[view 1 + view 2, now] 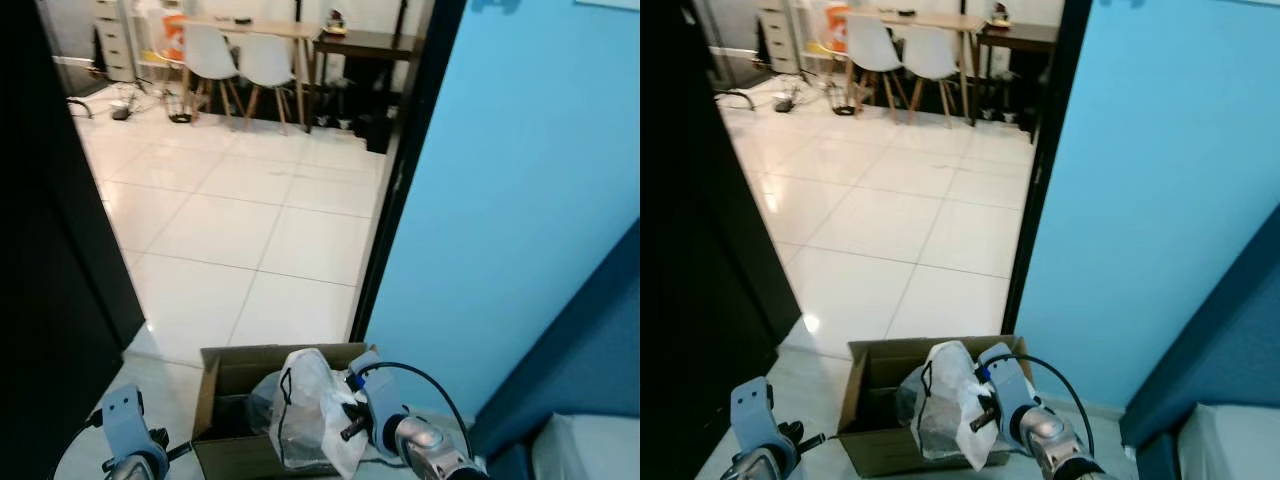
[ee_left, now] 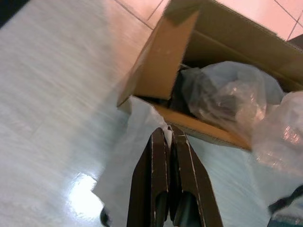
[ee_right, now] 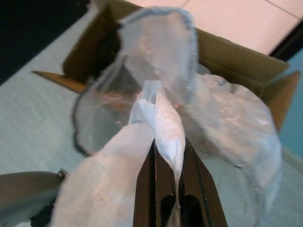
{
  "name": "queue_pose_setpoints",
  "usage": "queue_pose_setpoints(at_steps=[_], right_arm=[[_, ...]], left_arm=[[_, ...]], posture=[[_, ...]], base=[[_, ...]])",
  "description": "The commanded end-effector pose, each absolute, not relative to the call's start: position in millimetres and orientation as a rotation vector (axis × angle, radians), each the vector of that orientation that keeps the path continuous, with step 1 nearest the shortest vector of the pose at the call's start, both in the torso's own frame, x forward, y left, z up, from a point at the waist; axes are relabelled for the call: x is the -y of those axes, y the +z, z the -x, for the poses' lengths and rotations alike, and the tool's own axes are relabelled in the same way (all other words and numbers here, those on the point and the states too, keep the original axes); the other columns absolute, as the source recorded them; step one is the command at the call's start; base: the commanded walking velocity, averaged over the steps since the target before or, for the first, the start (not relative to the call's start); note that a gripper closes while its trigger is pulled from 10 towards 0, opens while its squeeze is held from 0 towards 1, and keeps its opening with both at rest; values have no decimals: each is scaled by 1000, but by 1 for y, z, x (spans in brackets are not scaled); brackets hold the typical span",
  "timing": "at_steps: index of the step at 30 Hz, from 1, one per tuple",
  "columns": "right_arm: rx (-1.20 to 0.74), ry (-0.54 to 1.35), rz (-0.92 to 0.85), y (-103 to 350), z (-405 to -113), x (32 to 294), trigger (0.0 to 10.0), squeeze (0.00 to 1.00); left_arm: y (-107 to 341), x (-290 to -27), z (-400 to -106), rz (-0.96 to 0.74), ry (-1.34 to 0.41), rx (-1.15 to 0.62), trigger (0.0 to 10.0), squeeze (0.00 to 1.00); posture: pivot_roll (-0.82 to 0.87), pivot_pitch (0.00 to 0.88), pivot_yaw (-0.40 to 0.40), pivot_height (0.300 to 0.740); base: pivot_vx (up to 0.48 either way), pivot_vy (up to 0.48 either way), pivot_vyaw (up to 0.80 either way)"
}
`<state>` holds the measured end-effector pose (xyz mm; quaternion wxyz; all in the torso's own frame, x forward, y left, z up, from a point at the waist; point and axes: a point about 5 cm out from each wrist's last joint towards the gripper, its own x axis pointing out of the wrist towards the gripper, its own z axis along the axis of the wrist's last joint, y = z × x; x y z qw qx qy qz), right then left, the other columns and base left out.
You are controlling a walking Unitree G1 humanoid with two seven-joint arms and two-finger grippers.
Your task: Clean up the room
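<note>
The jaws of the right gripper (image 3: 168, 156) are clamped on a white plastic bag (image 1: 305, 405) above the cardboard box (image 1: 225, 445), the left gripper (image 2: 170, 142) kept closed on a thin white sheet; lowering and release are called for next.

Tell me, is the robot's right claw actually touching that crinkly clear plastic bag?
Touching. In the right wrist view, the right gripper has its black fingers closed on a fold of the clear plastic bag, above the brown cardboard box.

blue wall (image 1: 540, 200), glossy tiled floor (image 1: 250, 220), white chairs (image 1: 240, 60)
</note>
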<state>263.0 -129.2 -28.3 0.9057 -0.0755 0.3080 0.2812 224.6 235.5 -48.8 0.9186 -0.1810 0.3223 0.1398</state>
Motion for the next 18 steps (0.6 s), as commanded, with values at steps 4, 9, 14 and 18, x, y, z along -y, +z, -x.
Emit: queue_pose_setpoints(at_steps=[4, 9, 14, 18], right_arm=[[-655, 598, 204, -30, -261, 131, 10000, 0], [-693, 665, 291, -35, -255, 131, 10000, 0], [-719, 689, 331, -39, -251, 132, 10000, 0], [-740, 688, 337, -42, -247, 135, 10000, 0]], left_arm=[[-54, -228, -219, 388, 226, -698, 10000, 0], [-56, -222, -218, 397, 158, -712, 10000, 0], [-58, -219, -216, 421, 138, -724, 10000, 0], [-59, -217, -214, 443, 117, -721, 10000, 0]], posture=[[-5, 0, -67, 740], [-10, 0, -67, 740], [-13, 0, -68, 740], [-18, 0, -72, 740]], base=[[325, 0, 0], [97, 0, 0], [0, 0, 0], [0, 0, 0]])
